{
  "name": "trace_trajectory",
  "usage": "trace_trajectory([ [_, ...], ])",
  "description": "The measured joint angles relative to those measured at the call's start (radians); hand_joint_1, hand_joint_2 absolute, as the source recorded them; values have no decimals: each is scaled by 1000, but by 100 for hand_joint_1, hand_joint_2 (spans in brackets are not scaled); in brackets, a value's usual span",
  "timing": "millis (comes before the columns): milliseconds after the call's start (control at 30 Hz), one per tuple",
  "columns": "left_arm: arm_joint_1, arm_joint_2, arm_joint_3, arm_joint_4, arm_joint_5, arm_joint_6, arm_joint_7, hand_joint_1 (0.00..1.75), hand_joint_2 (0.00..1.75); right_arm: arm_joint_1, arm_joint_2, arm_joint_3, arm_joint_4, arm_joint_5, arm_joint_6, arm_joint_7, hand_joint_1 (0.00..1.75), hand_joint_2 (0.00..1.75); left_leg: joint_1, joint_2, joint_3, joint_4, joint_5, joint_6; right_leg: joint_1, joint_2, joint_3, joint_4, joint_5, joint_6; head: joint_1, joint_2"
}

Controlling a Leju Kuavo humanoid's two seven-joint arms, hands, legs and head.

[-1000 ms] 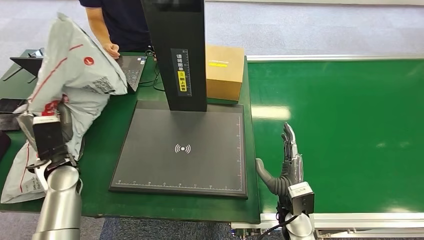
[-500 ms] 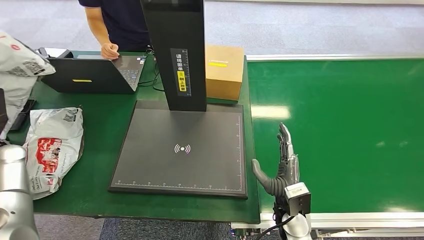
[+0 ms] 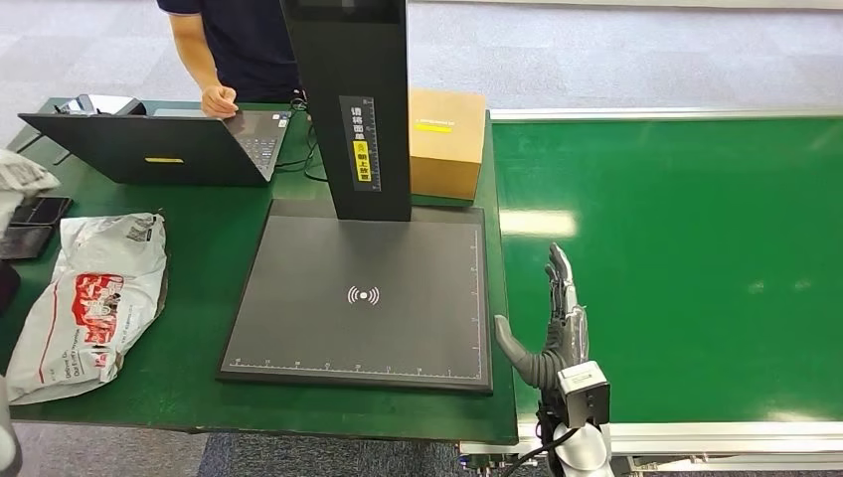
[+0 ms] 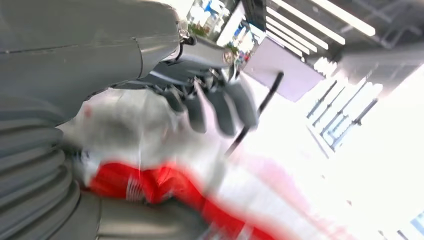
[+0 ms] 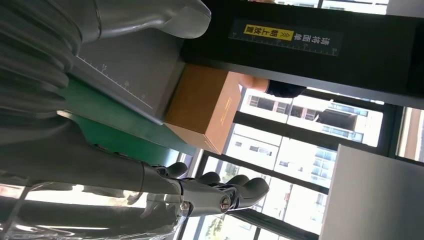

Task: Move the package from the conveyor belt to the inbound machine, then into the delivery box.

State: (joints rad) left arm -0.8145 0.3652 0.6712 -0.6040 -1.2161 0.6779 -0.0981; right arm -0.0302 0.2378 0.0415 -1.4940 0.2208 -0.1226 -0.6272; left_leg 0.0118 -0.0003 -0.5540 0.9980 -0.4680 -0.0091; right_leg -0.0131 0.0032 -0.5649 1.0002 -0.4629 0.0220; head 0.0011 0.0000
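Fingers of the left hand curl over a grey and red package, gripping it; a scrap of that bag peeks in at the head view's left edge. Right hand stands spread and empty over the near edge of the green conveyor belt, just right of the black scanner plate. Beyond it, beside the post, sits a brown box. Another mailer lies on the table, well left of the plate.

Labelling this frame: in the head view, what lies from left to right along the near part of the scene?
Grey package → black scanner plate → right hand → green conveyor belt.
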Motion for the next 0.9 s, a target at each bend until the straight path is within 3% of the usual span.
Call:
trace_trajectory([
  [100, -16, 2, -3, 44, 34, -54, -50, 0, 175, 0, 0, 2, 0, 1, 1, 2, 0, 175, 0, 0, 0, 0, 0, 0, 0, 0, 0, 0, 0, 0, 0, 0],
  [267, -18, -13, -3, 62, 236, -172, -200, 0, 175, -5, 0, 2, 3, 3, 13, 4, 0, 175, 0, 1, 0, 0, 0, 0, 0, 1, 0, 0, 0, 0, 0, 0],
  [433, 29, -46, 2, -4, 571, -411, -303, 0, 175, -13, 0, 3, 18, 9, 23, -4, 0, 175, 0, 2, 0, 0, 0, 0, 0, 2, 0, 0, 0, 0, 0, 0],
  [567, 149, -94, -50, -183, 842, -558, -335, 0, 175, -15, 0, 2, 28, 10, 26, -8, 0, 175, -1, 2, 0, 0, 0, 0, 0, 3, -1, 0, 0, 0, 0, 0],
  [700, 316, -161, -169, -427, 1049, -647, -367, 0, 175, -14, 0, 2, 31, 11, 25, -9, 0, 175, -1, 2, 0, 0, -1, 0, -1, 2, -1, -1, 0, 0, 0, 0],
  [800, 429, -216, -296, -584, 1095, -658, -414, 0, 175, -12, 0, 2, 31, 18, 25, -9, 0, 175, -2, 2, 0, 0, -1, 1, -1, 2, 0, -2, 0, 0, 0, 0],
  [900, 520, -280, -447, -700, 1034, -632, -467, 0, 175, -5, 0, 4, 31, 37, 22, -6, 0, 175, -2, 1, 0, 0, -1, 1, -2, 1, 0, -2, 0, 0, 0, 0],
])
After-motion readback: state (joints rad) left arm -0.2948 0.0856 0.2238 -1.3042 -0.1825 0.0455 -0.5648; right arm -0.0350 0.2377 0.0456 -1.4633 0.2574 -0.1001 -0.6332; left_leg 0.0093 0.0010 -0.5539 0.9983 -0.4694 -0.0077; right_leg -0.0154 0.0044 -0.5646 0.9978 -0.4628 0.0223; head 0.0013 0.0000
